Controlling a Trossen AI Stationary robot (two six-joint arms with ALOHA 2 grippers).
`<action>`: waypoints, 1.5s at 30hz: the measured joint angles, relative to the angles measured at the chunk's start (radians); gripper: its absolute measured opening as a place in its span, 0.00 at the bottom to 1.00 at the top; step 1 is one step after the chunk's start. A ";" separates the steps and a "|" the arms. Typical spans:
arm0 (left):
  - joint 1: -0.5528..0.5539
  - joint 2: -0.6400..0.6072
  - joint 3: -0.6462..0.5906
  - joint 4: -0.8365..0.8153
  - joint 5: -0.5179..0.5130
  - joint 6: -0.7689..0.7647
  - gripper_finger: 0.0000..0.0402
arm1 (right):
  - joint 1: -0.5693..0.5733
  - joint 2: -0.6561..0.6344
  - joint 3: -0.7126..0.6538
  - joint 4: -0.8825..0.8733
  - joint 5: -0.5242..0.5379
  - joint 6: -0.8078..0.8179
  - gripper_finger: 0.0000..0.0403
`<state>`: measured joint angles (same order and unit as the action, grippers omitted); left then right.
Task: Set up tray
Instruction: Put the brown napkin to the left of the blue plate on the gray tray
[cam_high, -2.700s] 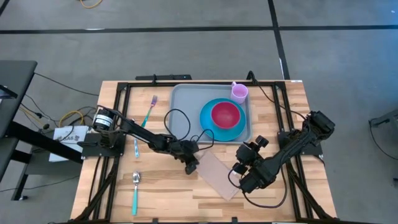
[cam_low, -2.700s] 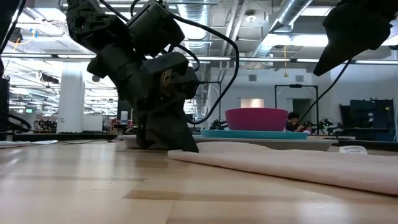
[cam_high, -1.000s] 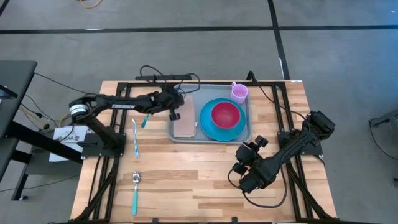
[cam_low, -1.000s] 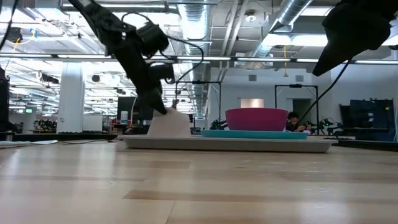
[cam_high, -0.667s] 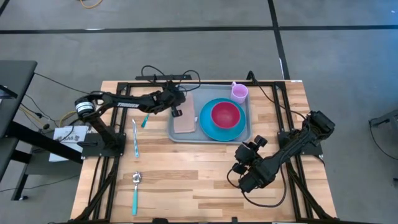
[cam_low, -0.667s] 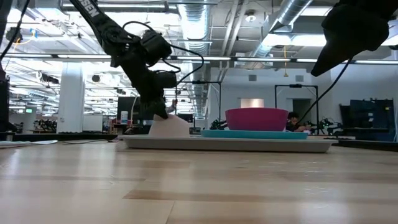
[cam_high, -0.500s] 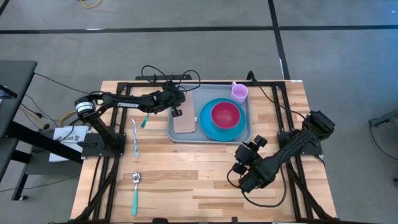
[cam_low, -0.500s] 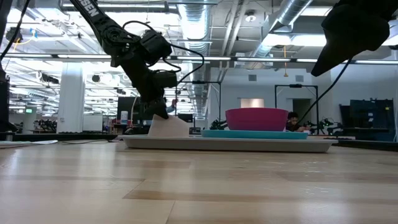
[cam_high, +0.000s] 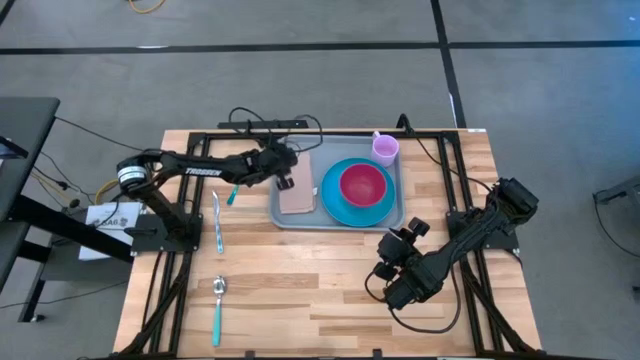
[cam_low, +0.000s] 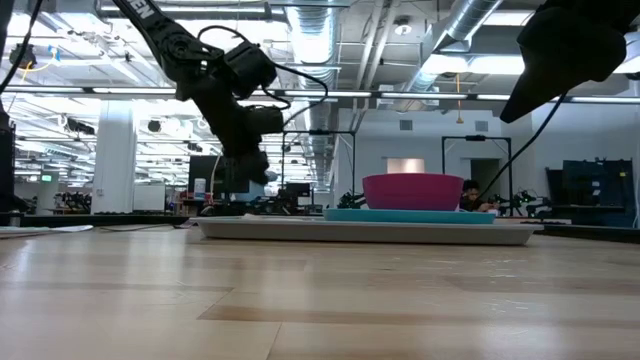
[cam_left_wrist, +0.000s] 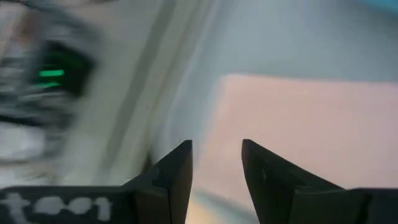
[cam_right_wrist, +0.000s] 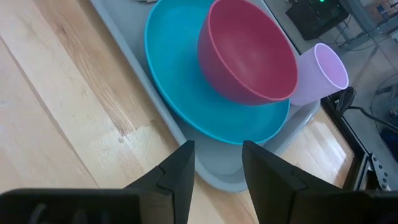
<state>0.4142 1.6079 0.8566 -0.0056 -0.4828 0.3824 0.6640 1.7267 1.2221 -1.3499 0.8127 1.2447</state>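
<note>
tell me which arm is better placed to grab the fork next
Left. The left gripper hangs open over the napkin at the tray's left end, close to the fork. The right gripper waits off near the table's front right.

Smooth plastic tray (cam_high: 292, 225) and plate (cam_high: 350, 211), matt napkin (cam_high: 297, 198), wood-grain table (cam_high: 300, 290)

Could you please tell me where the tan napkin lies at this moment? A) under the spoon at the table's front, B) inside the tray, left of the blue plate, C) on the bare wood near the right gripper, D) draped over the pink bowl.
B: the high view shows the napkin lying flat inside the tray, left of the blue plate, with the left gripper right above it.
</note>
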 joint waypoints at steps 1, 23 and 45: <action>-0.009 -0.002 0.000 -0.017 0.066 -0.036 0.33 | 0.000 0.000 0.000 0.000 0.000 -0.006 0.32; -0.070 0.213 -0.048 0.232 0.068 -0.271 0.01 | -0.012 0.001 0.000 0.020 0.001 -0.026 0.32; -0.091 0.316 0.010 0.337 0.129 -0.289 0.00 | -0.012 0.001 0.000 0.031 0.000 -0.049 0.32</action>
<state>0.3228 1.9242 0.8669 0.3313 -0.3538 0.0933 0.6521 1.7279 1.2221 -1.3190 0.8131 1.1957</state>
